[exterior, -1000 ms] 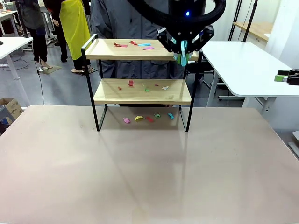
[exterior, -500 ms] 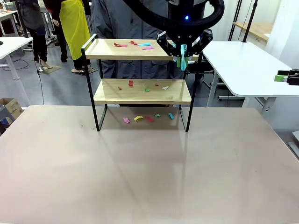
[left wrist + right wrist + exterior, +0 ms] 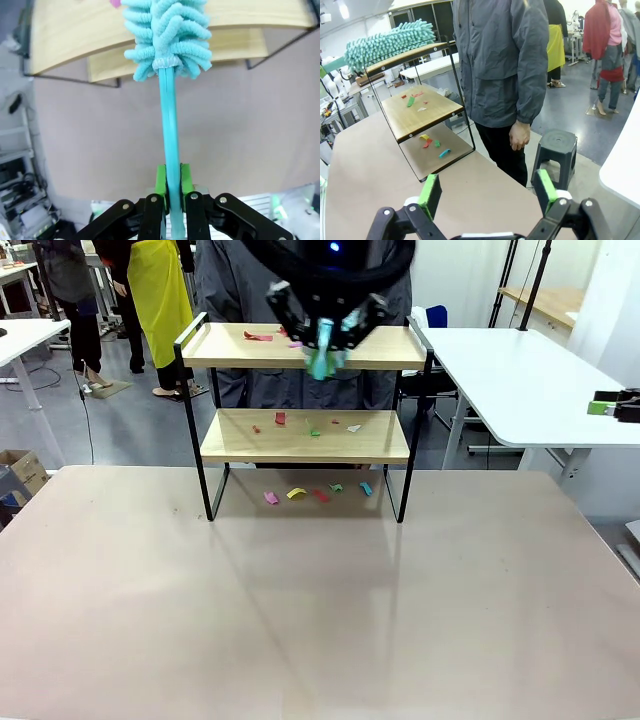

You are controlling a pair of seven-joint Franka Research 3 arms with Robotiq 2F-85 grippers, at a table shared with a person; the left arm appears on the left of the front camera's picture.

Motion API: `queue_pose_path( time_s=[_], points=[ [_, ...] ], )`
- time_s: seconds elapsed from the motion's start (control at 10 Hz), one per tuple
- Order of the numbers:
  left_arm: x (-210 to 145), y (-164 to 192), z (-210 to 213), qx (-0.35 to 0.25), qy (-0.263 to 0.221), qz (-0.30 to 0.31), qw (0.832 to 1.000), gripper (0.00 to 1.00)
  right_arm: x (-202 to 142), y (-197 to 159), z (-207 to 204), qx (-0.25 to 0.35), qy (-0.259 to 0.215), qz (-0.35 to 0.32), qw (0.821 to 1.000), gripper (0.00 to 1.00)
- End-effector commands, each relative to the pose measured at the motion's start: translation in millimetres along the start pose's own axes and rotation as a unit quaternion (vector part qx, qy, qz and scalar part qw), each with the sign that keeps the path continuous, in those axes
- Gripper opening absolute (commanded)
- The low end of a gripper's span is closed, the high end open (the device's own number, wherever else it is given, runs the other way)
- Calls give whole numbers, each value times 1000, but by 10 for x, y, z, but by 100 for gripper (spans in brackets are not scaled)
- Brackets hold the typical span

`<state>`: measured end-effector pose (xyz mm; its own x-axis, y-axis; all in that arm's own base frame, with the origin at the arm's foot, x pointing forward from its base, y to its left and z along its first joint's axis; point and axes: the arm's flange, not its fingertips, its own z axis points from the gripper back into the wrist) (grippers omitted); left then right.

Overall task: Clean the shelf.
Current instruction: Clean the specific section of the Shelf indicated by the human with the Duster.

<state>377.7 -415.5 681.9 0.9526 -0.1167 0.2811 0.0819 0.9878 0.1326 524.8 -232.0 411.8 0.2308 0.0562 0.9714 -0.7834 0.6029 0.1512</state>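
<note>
The shelf stands at the table's far side, two wooden boards in a black frame. Coloured paper scraps lie on its top board, with more scraps on the lower board. Over the middle of the top board my left gripper is shut on the handle of a teal fluffy duster. The left wrist view shows the pads clamping the handle, and the duster head against the top board. My right gripper stands open and empty, off to the right.
A person in a grey jacket stands right behind the shelf. More scraps lie on the beige tabletop under the shelf. A white table is at the right, and a grey stool beside the person.
My left gripper has swept left with the duster, from the top board's right end to its middle. The teal and pink scraps there have shifted left. The right gripper has not moved.
</note>
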Motion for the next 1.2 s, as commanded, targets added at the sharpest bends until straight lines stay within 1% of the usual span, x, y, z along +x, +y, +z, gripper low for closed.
queue_pose_path(
  time_s=[0.0, 0.2, 0.4, 0.6, 0.7, 0.8, 0.9, 1.0, 1.1],
  points=[
    [-71, 376, 79, 20, 20, -1, 1000, 13, 18, 24, -12, 1, 4, 2, 1000, 100],
    [-101, 736, 75, 44, 47, -10, 998, 13, 18, 24, -12, 1, 4, 2, 1000, 100],
    [-139, 1081, 100, 120, 40, 5, 992, 13, 18, 24, -12, 1, 4, 2, 1000, 100],
    [-255, 1239, 67, 207, 37, 4, 978, 13, 18, 24, -12, 1, 4, 2, 1000, 100],
    [-303, 1270, 67, 223, 29, 0, 974, 13, 18, 24, -12, 1, 4, 2, 1000, 100],
    [-362, 1256, 118, 215, 2, 2, 977, 13, 18, 24, -12, 1, 4, 2, 1000, 100],
    [-415, 1192, 208, 177, -40, -8, 983, 13, 18, 24, -12, 1, 4, 2, 1000, 100],
    [-255, 1201, 104, 204, 28, 5, 979, 13, 18, 24, -12, 1, 4, 2, 1000, 100],
    [-255, 1201, 104, 204, 28, 5, 979, 13, 18, 24, -12, 1, 4, 2, 1000, 100]
  ],
)
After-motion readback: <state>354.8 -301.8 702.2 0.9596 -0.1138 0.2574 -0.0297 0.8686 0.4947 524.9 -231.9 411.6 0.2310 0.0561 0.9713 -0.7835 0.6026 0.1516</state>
